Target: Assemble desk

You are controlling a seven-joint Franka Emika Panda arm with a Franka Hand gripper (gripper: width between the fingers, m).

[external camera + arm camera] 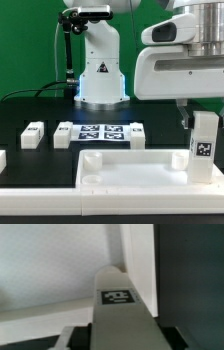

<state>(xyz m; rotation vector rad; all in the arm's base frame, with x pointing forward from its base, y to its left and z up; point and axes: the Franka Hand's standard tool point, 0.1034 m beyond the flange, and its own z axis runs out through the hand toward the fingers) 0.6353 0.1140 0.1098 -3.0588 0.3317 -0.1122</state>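
the claw (124,334) is pinching the leg (122,308): in the wrist view the white post fills the gap between the two dark fingers (88,330), one against each flank. in the exterior view one dark finger shows just beside the post's upper end, under the big white arm housing (185,62).

the leg stands upright and carries a square tag (203,150) on the face towards the exterior camera. the tag is a black block pattern on white inside a black border. the wrist view shows another tag on the leg, its blocks clear, and no letters or numbers can be made out on either.

the leg is at the end of the desk top (130,168) on the exterior view's right, near its corner. whether its foot sits in a socket or only rests there cannot be told. the desk top lies flat on the black table (40,108) with its raised rim up, nearest the exterior camera. in the wrist view its pale floor and rim run out beyond the leg's tip.

behind the desk top lies the marker board (100,133), flat, showing several black-and-white square patterns. to the exterior view's left of it lies a loose leg (34,135) with a small dark tag, too small to read. another white piece (3,160) is cut off by the picture's edge. the robot base (100,75) stands at the back with a small dark triangular mark low on its front.
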